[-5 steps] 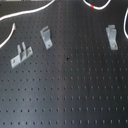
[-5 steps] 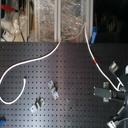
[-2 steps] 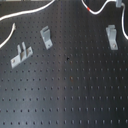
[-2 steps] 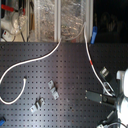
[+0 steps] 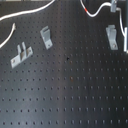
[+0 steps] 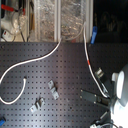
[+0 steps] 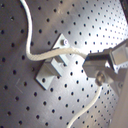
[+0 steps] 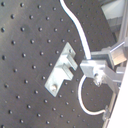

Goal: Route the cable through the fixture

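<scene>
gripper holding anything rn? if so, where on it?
Yes: the gripper is shut on the cable, gripping the white cord beside a bracket, well away from the red band.

Soft, low-resolution blur throughout; bright glare on the wrist views' perforated board [image 7: 30, 30].
</scene>
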Tool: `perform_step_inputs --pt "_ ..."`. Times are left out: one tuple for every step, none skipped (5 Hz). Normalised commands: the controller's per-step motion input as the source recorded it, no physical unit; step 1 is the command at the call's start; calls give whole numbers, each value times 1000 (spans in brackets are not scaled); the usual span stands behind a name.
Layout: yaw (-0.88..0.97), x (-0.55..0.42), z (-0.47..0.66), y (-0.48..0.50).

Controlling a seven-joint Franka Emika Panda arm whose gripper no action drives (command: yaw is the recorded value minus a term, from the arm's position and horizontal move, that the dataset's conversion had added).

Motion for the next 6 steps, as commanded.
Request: perform_step_inputs --pt "111 -165 232 287" --pt "111 -171 226 310" --pt "123 -152 239 295" --pt "109 -125 225 273" --pt "0 8 0 38" --pt "-306 -25 501 -105"
